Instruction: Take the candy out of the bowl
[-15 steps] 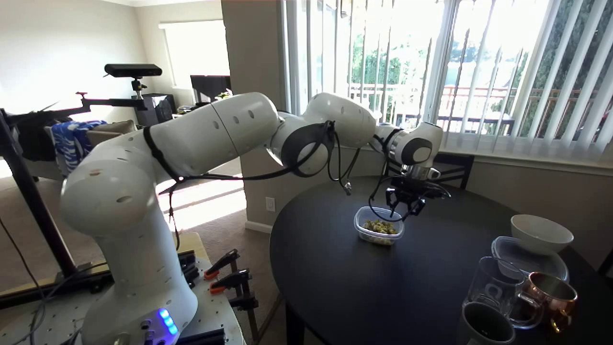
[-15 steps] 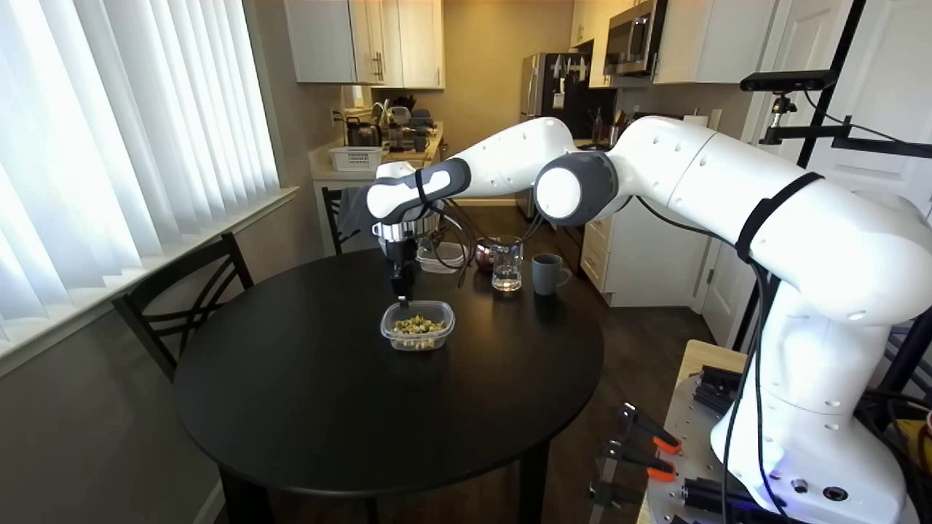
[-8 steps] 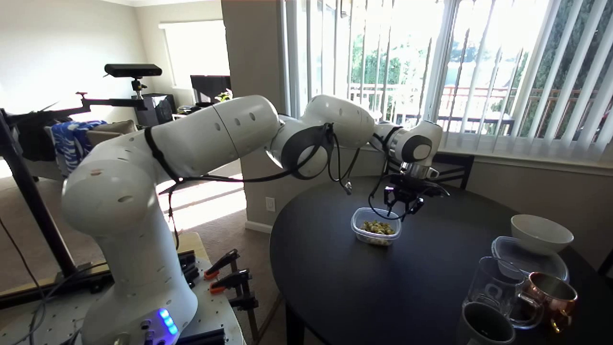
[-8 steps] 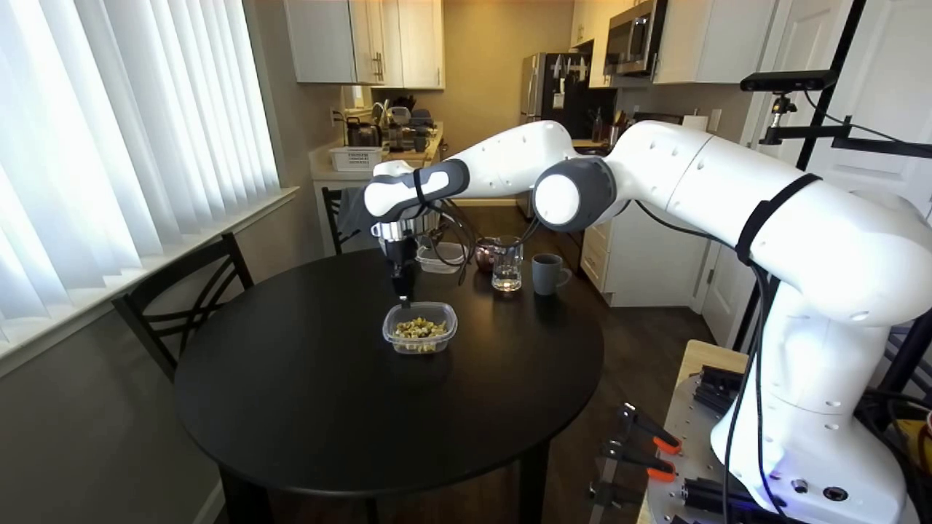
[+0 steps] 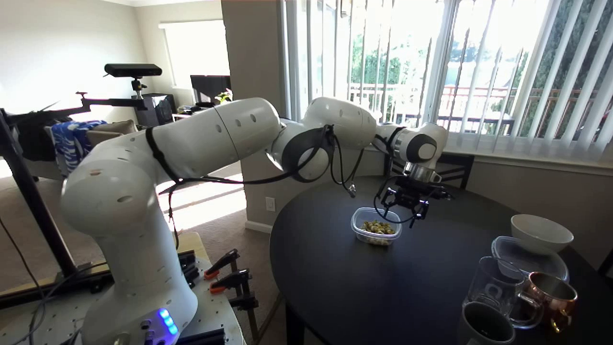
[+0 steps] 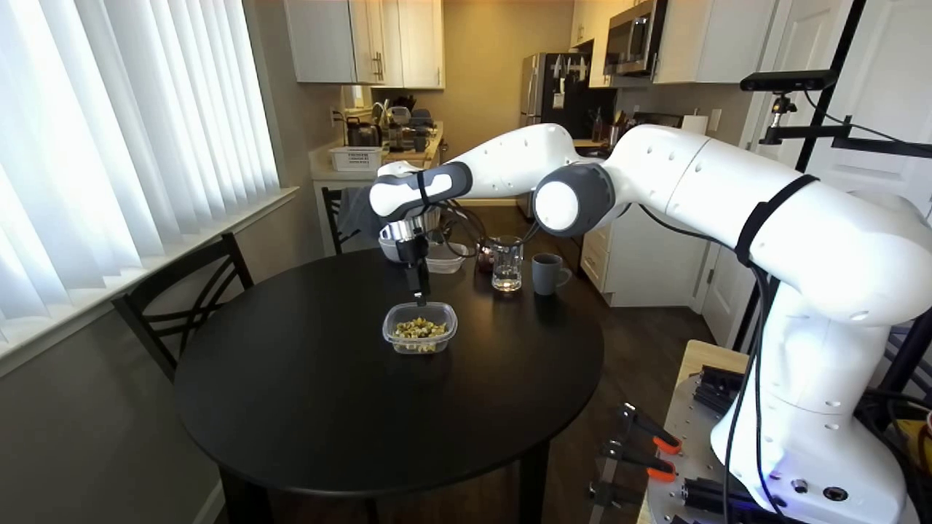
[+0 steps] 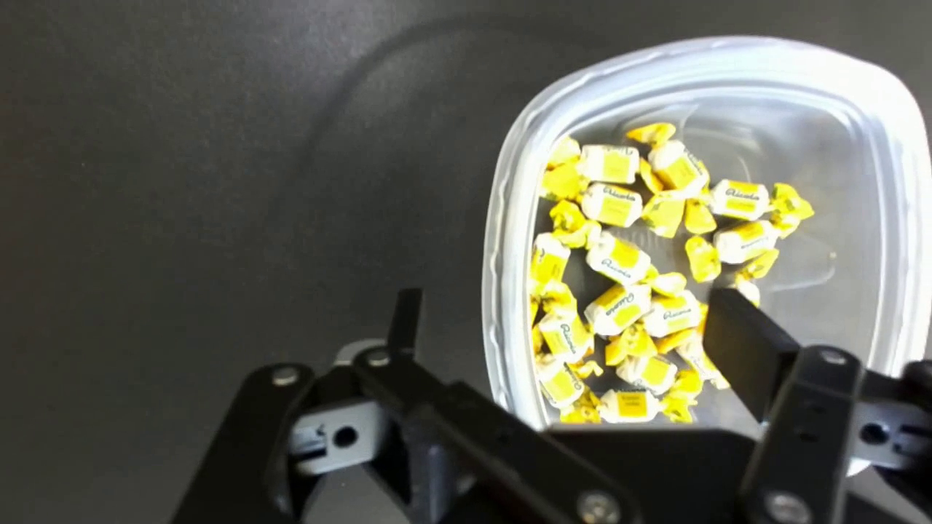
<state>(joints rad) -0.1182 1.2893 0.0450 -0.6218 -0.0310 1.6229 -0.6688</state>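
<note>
Candy (image 7: 617,309) was sitting in the bowl (image 7: 507,276), gripper (image 7: 571,320) wide and empty. Looked like lining up tbh: left finger (image 7: 406,320) hung outside the bowl in the wrist view, so it needed nudging right, then lowering.

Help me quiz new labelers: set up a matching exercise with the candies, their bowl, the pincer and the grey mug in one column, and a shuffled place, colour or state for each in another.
Column one
1. Candies
2. Bowl
3. Pincer
4. Grey mug

Column two
A. Translucent, rounded square outline
B. Right of the glass mug in an exterior view
C. Wrapped in yellow and white
D. Jaws open, gripping nothing

Pairs: 1-C, 2-A, 3-D, 4-B
</note>
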